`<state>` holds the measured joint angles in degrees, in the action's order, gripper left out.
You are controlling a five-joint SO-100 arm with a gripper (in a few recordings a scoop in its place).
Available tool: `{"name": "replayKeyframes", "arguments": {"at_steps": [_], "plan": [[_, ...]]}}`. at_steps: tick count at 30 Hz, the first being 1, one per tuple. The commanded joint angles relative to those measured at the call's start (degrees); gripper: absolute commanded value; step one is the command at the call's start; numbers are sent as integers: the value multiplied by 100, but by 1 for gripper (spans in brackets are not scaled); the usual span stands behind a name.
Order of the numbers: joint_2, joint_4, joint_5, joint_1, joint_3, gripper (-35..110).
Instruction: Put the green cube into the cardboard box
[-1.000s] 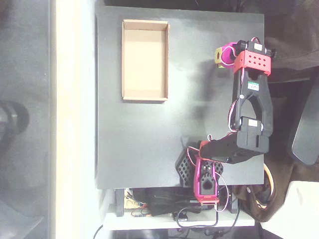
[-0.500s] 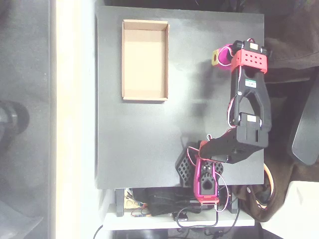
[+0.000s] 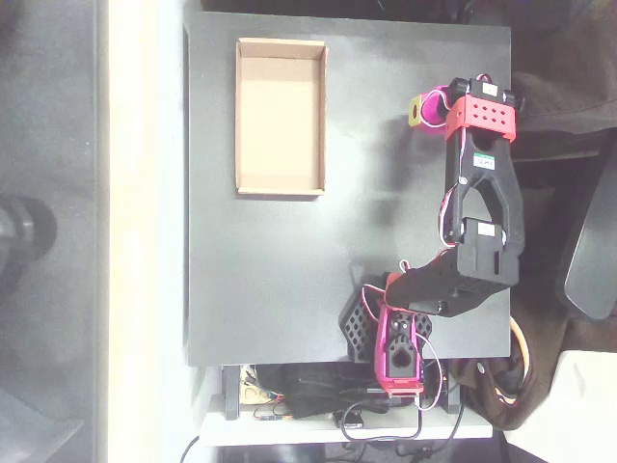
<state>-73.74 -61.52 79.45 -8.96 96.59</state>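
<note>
The green cube [image 3: 414, 112] is out of sight, and the small yellow-green piece is part of my magenta gripper [image 3: 422, 109], near the table's right side in the overhead view. The gripper is still open, and probably hides the cube. The cardboard box [image 3: 280, 190], a shallow tan tray with nothing in it, lies at the upper left of the black table, well to the left of the gripper. The red wrist block and black arm links run down from the gripper toward the base.
The arm's base [image 3: 397, 347] and its cables sit at the table's lower edge. The black tabletop [image 3: 270, 280] spreads between box and arm. A pale strip of desk edge runs along the left, and dark fabric lies beyond the right edge.
The gripper has shifted slightly left with its fingers still open. The cube is out of sight now, as it was a second ago. The box has not moved.
</note>
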Motion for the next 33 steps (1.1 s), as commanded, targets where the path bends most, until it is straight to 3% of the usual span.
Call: {"name": "replayKeyframes", "arguments": {"at_steps": [1, 11, 22, 33], "plan": [[-62, 35, 26, -53, -105, 29], [-70, 26, 26, -132, -105, 6], [-448, 26, 35, -141, -105, 5], [-2127, -18, 35, -62, -105, 5]]}}
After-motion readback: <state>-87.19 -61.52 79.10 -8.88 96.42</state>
